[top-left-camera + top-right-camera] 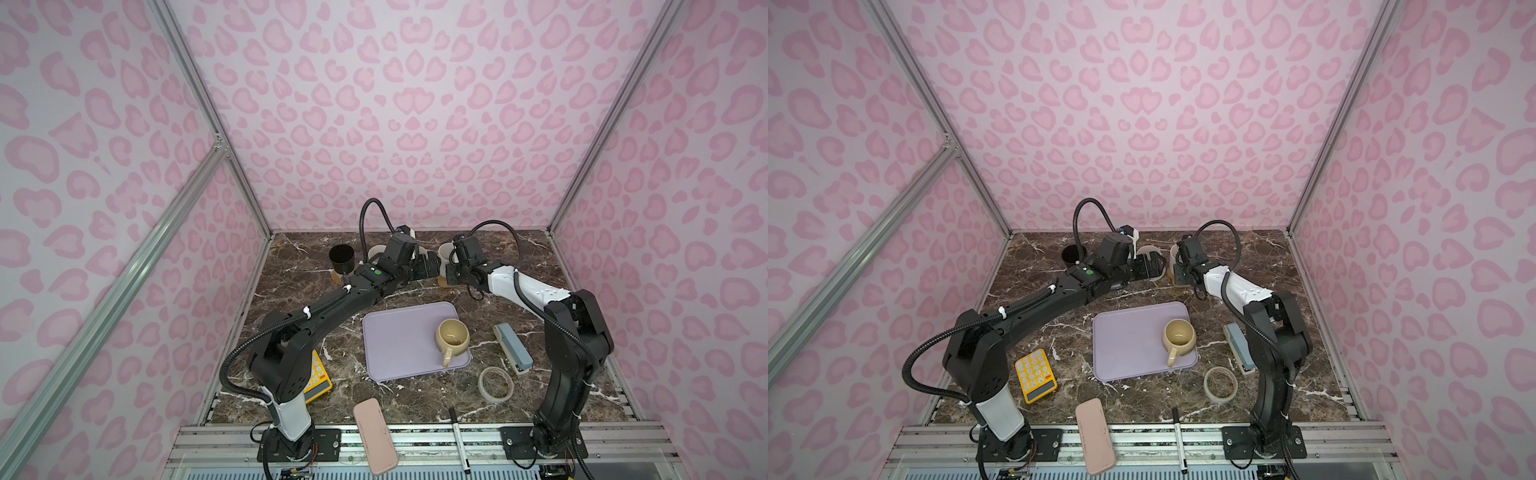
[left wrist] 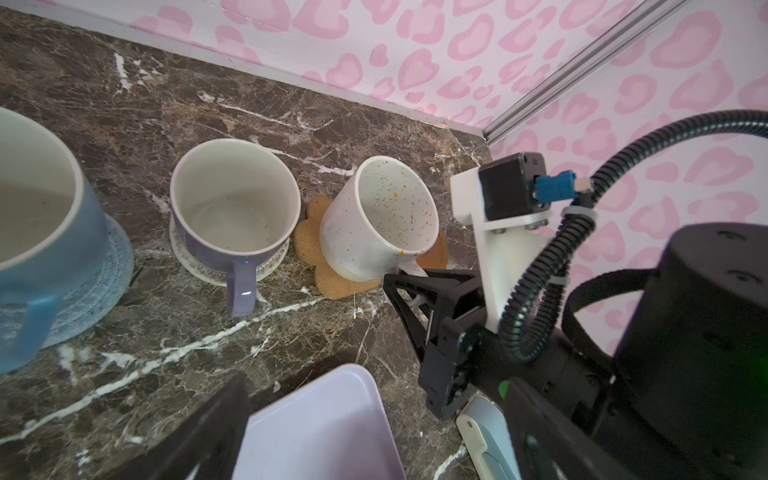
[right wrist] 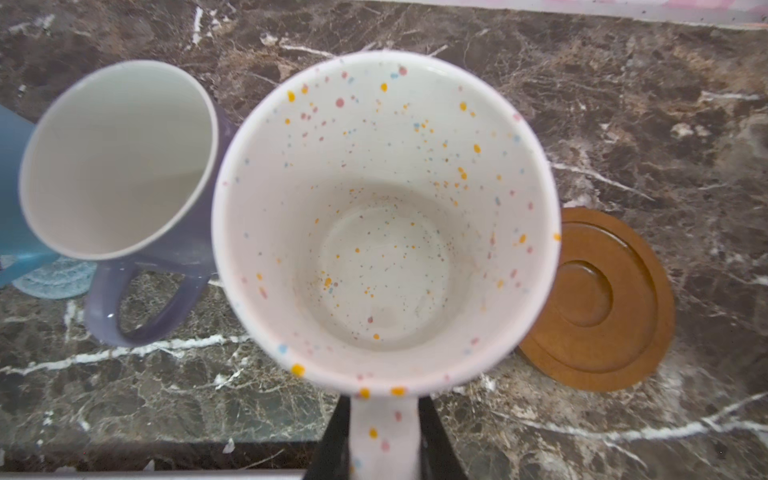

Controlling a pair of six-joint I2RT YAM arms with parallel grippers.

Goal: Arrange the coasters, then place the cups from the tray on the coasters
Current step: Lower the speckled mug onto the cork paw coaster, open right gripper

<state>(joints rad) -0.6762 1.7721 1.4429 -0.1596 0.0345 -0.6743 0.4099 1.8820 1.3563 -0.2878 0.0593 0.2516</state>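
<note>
Right gripper (image 3: 384, 440) clamps the handle of the speckled mug (image 3: 374, 232), bottom centre, tips cut off. Left gripper (image 1: 430, 266) spread wide; one finger (image 2: 216, 424) blurred.

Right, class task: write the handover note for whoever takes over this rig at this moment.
Now: left gripper open, empty, by the lavender mug; right gripper shut on the speckled mug handle, mug tilted on the paw coaster.
Done: black mug, light blue mug, lavender mug each on a coaster.
To do: settle and release speckled mug; move beige mug from tray to the bare brown disc coaster.
</note>
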